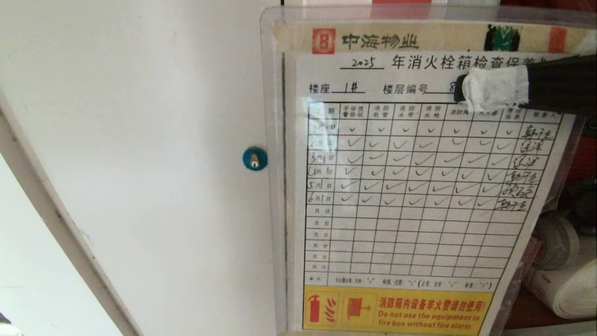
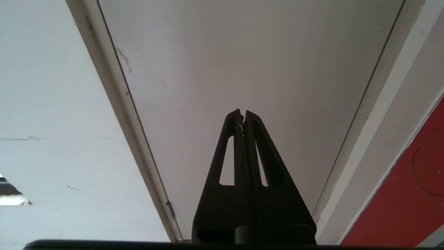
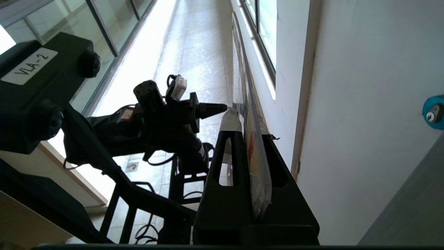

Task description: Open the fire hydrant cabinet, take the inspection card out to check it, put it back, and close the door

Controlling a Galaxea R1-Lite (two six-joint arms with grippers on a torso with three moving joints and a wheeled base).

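Observation:
The inspection card, a white grid sheet with ticks and a yellow patch in a clear sleeve, is held up flat and close in the head view. My right gripper comes in from the right and is shut on the card's upper right part; its tape-wrapped fingertip lies on the front face. In the right wrist view the card runs edge-on between the shut fingers of that gripper. Behind the card, the fire hydrant cabinet shows white hose rolls. Its door is out of view. My left gripper is shut and empty, parked low.
A plain white door with a small blue round lock fills the left of the head view, framed by a cream jamb. The parked left arm shows beyond the card in the right wrist view. A red surface sits beside the left gripper.

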